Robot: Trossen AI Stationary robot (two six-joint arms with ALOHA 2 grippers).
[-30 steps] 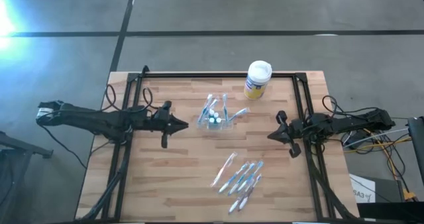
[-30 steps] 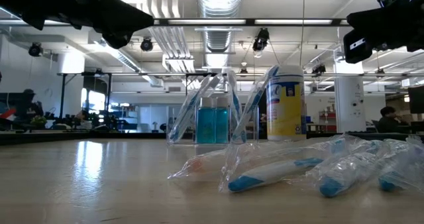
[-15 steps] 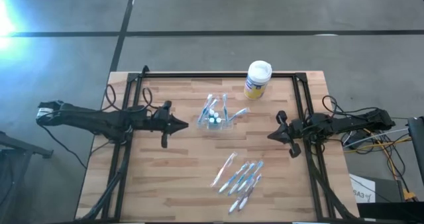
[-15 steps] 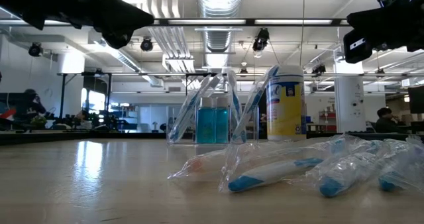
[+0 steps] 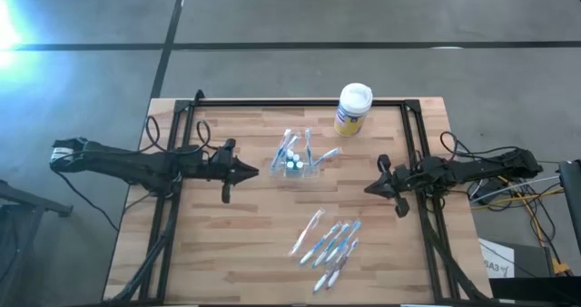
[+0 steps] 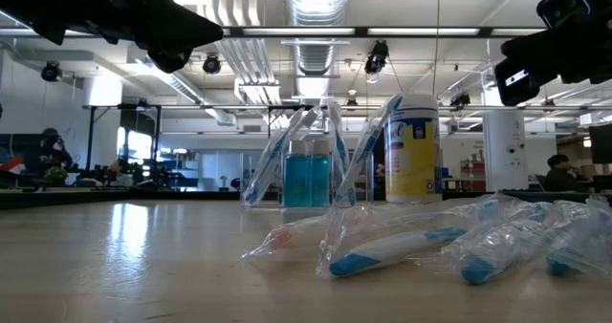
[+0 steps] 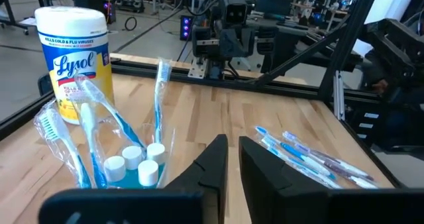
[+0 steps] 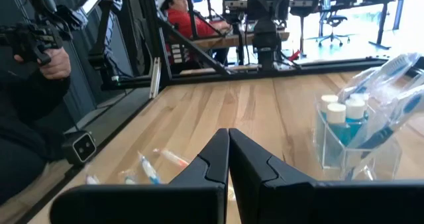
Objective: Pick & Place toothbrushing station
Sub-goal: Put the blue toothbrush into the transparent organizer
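Observation:
The toothbrushing station point(image 5: 295, 160) is a small clear plastic holder standing on its base at the middle of the wooden table. It holds blue bottles with white caps and several leaning toothbrushes point(image 7: 126, 161) point(image 8: 358, 134). My left gripper point(image 5: 255, 171) hovers level to its left, pointing at it, with a narrow gap between its fingers point(image 7: 233, 144) and nothing in it. My right gripper point(image 5: 367, 187) hovers level near the table's right side, pointing left. It is shut on nothing point(image 8: 228, 132).
A yellow wipes canister point(image 5: 354, 109) with a white lid stands at the far edge. Several wrapped toothbrushes point(image 5: 329, 243) lie toward the near right. Black frame rails point(image 5: 177, 153) run along the left, right and far sides. A person point(image 8: 33, 85) stands beyond the table.
My right gripper has dipped a little, tipping slightly downward, and stays shut. The station and the other things have kept their places.

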